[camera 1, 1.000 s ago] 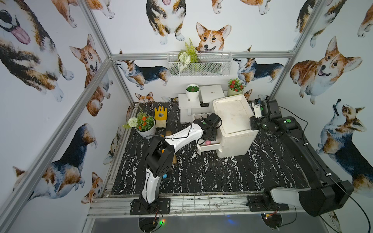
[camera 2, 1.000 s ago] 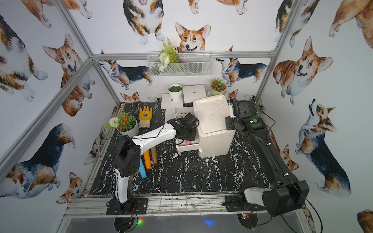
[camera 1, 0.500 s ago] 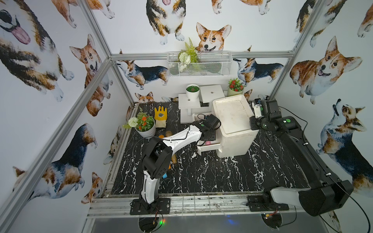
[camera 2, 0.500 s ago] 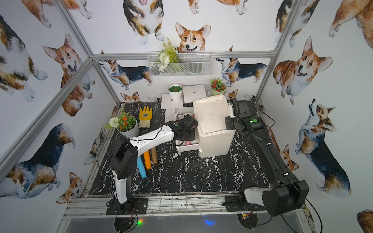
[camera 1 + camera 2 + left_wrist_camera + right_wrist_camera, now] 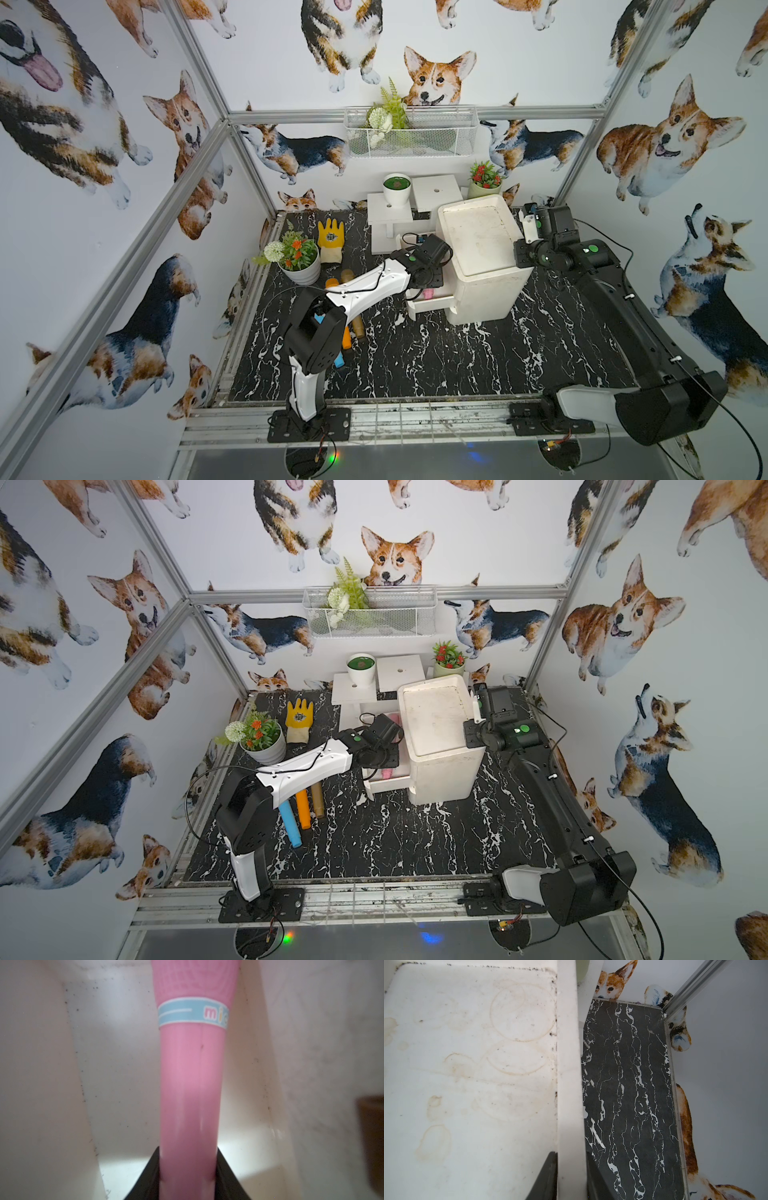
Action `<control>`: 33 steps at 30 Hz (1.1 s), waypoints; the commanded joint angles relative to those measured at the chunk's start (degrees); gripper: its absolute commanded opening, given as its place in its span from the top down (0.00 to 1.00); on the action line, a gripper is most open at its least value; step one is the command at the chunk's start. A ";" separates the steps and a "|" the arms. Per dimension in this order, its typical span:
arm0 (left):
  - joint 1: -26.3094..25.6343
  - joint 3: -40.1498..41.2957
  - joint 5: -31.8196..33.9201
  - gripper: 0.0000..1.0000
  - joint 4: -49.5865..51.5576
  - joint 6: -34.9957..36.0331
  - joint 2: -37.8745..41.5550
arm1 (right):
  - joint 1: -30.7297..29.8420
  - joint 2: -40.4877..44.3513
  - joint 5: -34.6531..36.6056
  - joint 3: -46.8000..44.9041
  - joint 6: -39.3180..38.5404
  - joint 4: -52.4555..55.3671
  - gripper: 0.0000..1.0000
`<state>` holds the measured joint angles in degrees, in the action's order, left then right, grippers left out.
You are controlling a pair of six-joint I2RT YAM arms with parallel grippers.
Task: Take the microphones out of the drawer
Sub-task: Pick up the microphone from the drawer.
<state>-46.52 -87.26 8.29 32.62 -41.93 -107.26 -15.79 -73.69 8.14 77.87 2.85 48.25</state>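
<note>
We have the left gripper (image 5: 188,1178) clamped on the pink microphone (image 5: 191,1084), midway between the open drawer's (image 5: 430,306) side walls, so we should lift straight, clear of both, while the right gripper (image 5: 571,1178) pinches the cabinet rim (image 5: 568,1064) behind.

Left wrist view crops the microphone (image 5: 190,1084).

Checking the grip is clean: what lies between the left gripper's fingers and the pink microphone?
Nothing. In the left wrist view the left gripper has both dark fingers flush against the pink microphone, inside the white drawer.
</note>
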 commanded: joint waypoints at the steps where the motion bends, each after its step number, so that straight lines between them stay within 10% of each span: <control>1: 0.38 0.41 4.50 0.66 -5.69 -3.16 1.92 | -0.33 -0.58 -1.81 -1.05 -0.66 11.25 0.75; 33: 3.41 12.03 12.58 0.64 -5.35 2.29 24.38 | -0.56 -0.51 -2.02 -1.22 -0.57 11.16 0.75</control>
<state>-44.38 -77.49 18.57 24.93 -40.97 -85.71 -16.03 -73.58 8.58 77.60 2.83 48.03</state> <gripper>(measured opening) 0.371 0.248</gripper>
